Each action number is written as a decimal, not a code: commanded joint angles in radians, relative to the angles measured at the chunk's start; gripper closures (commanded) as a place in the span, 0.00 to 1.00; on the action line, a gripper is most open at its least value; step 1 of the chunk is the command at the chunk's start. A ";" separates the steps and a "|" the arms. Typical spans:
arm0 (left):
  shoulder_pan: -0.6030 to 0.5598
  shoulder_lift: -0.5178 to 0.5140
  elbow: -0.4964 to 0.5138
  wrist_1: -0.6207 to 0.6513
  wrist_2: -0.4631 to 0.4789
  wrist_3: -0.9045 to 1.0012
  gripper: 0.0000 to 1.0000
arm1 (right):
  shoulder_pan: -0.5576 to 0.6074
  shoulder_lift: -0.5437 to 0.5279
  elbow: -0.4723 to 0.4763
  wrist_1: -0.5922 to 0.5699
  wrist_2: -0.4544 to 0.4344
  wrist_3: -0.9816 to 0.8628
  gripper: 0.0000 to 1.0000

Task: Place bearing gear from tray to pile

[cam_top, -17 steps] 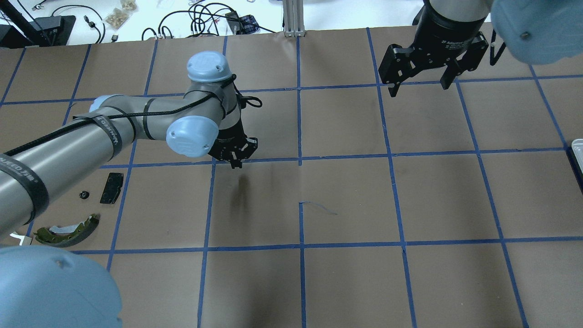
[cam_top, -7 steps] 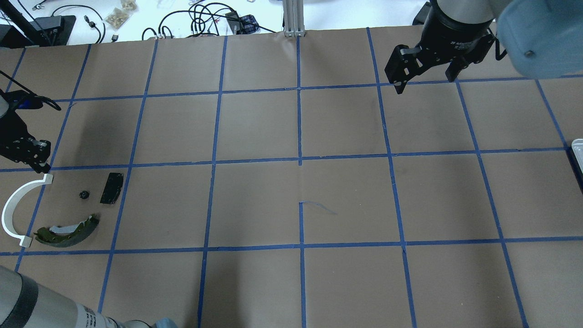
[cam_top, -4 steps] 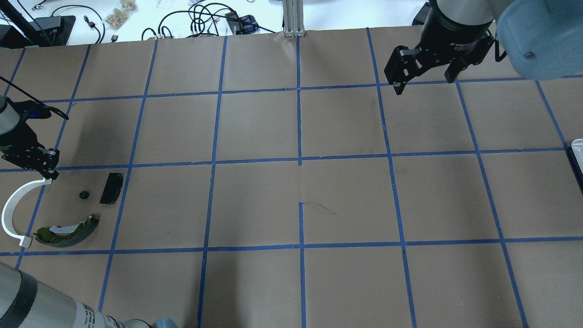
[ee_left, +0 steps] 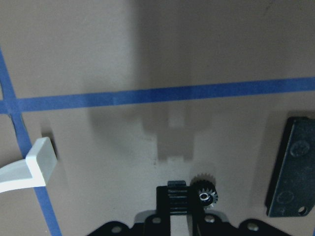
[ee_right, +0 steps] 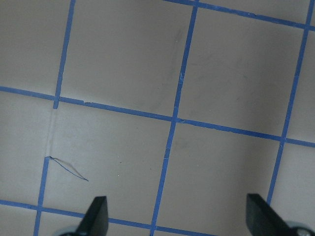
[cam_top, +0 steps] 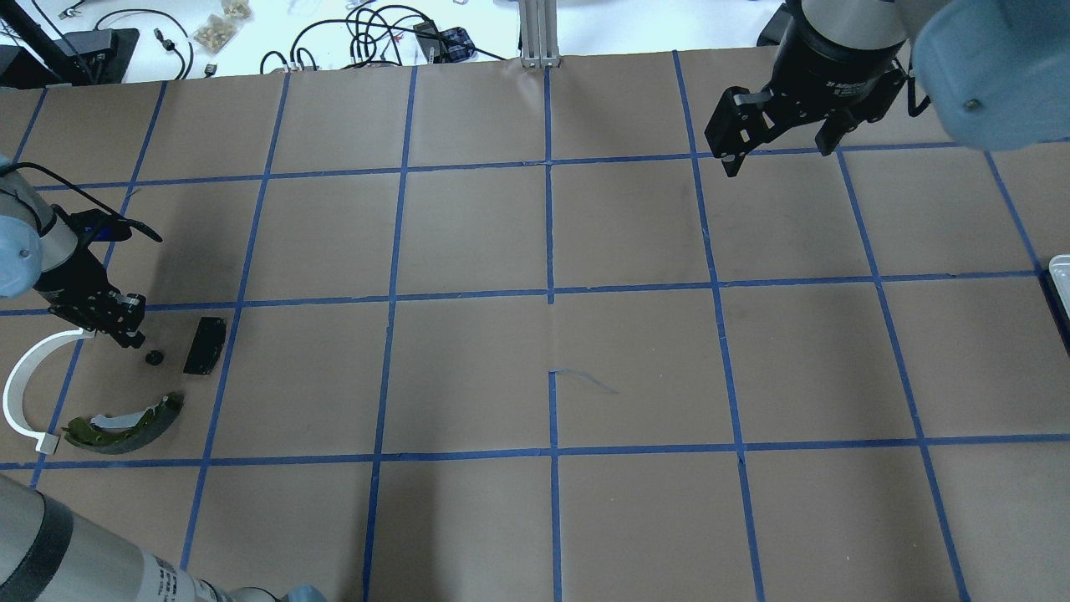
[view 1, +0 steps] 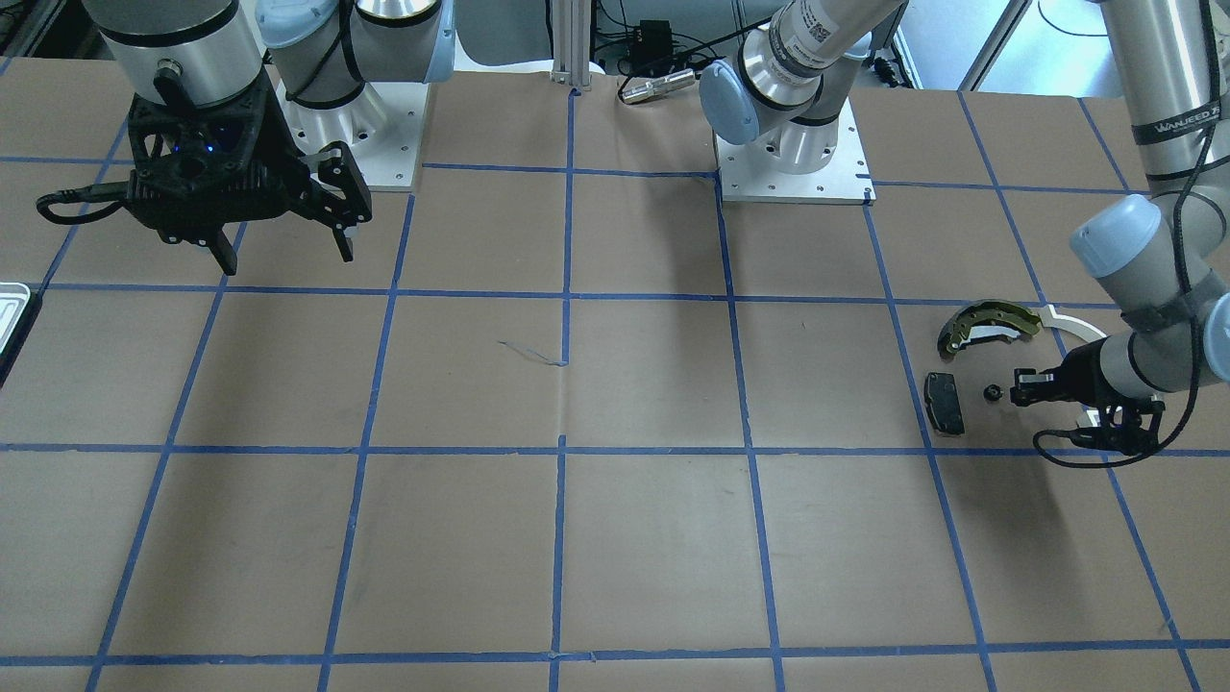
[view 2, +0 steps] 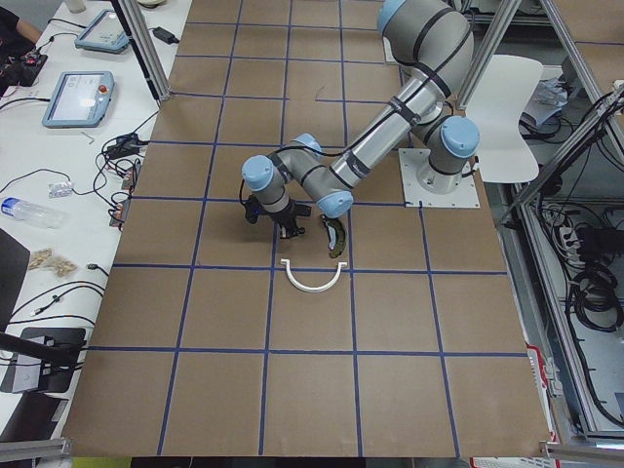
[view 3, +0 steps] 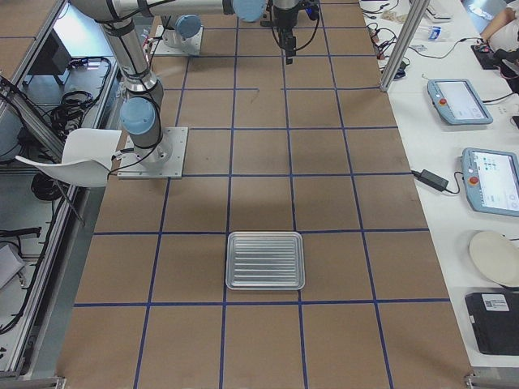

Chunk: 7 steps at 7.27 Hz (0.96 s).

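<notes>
The small black bearing gear (cam_top: pixel 153 358) lies on the table in the pile, between the black pad (cam_top: pixel 205 344), the white arc (cam_top: pixel 18 393) and the olive brake shoe (cam_top: pixel 125 422). My left gripper (cam_top: pixel 132 339) is low over the table, its fingers closed on a small black ribbed thing. In the left wrist view the gear (ee_left: pixel 204 189) sits just right of the fingertips (ee_left: pixel 177 192), close to or touching them. My right gripper (cam_top: pixel 779 159) is open and empty, far from the pile. The tray (view 3: pixel 265 235) shows nothing in it.
The tray's edge shows at the table's right side (cam_top: pixel 1060 266) and in the front view (view 1: pixel 12 293). The paper cover carries a blue tape grid. Cables and small items lie beyond the far edge (cam_top: pixel 368 29).
My left arm swung from the table's middle to the far left, then its gripper moved right and down to the gear. The gear and pile have not moved. The right gripper barely shifted.
</notes>
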 commanded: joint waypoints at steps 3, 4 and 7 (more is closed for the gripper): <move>0.001 0.005 -0.007 -0.007 0.004 0.001 1.00 | -0.001 -0.006 0.003 0.000 0.001 -0.001 0.00; 0.004 0.007 -0.010 -0.007 0.007 0.001 1.00 | -0.001 -0.006 0.003 0.000 0.001 -0.001 0.00; 0.006 0.004 -0.022 -0.004 0.010 0.000 1.00 | -0.001 -0.006 0.003 -0.001 -0.001 -0.002 0.00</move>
